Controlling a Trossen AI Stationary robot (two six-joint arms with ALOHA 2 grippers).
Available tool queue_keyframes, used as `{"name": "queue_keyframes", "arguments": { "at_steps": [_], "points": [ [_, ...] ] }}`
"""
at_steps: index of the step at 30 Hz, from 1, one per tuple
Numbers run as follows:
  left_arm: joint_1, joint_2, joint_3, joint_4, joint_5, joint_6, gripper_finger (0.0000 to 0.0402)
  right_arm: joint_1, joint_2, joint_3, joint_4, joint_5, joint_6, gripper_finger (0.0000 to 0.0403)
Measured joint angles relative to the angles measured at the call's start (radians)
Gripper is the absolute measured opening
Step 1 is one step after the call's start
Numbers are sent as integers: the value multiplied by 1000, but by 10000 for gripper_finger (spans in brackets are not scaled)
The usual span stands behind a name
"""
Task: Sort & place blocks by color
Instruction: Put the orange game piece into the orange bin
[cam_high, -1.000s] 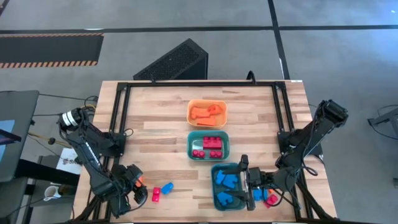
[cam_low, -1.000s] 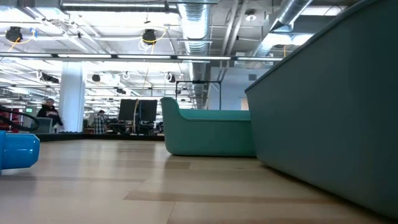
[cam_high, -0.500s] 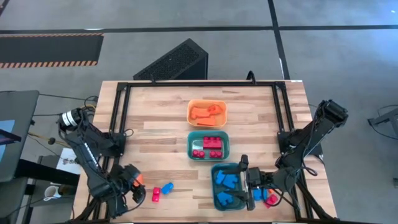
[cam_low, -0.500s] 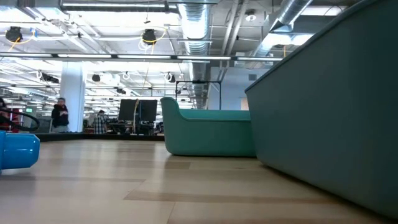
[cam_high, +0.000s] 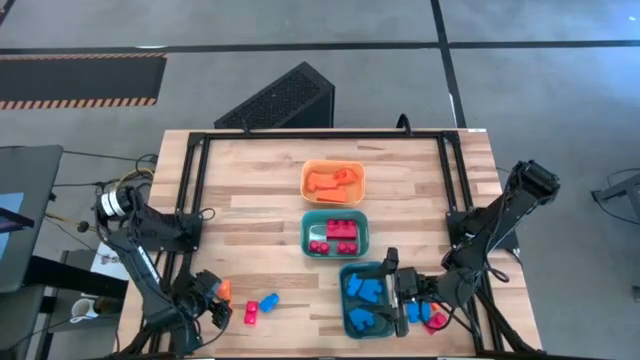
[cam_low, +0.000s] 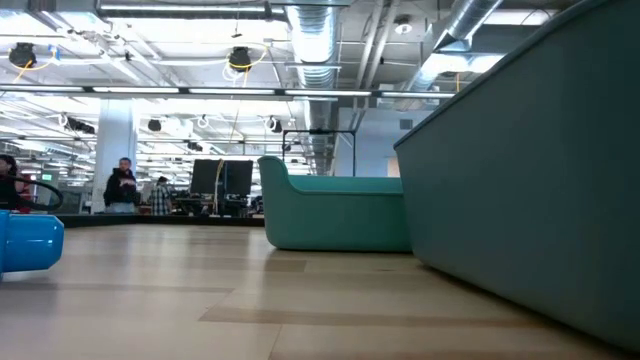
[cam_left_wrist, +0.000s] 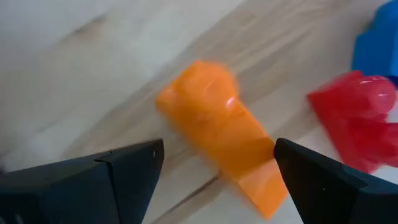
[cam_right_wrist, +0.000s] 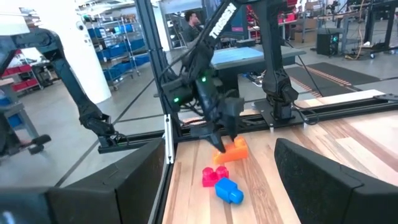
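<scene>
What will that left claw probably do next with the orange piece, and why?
Probably lower and close. The left gripper is open, its fingers either side of the orange block, which lies on the table, not in the orange bin.

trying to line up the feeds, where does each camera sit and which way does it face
High: above the table, straight down; both arms, left claw, right claw.
Low: at tabletop height, level past the teal bin into the room; no arm.
Left wrist: down between open fingers onto the orange block.
Right wrist: across the table toward the left arm.
Shared: the orange block shows in high and both wrist views.
</scene>
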Motion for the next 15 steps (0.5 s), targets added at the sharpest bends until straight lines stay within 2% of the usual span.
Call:
{"name": "queue_keyframes", "arguments": {
  "at_steps": [9, 15],
  "points": [
    [34, 21, -19, 55, 23, 45, 295, -1, 0, 0, -2, 0, 16, 324],
    [32, 21, -70, 121, 48, 49, 269, -1, 0, 0, -3, 0, 16, 324]
  ]
}}
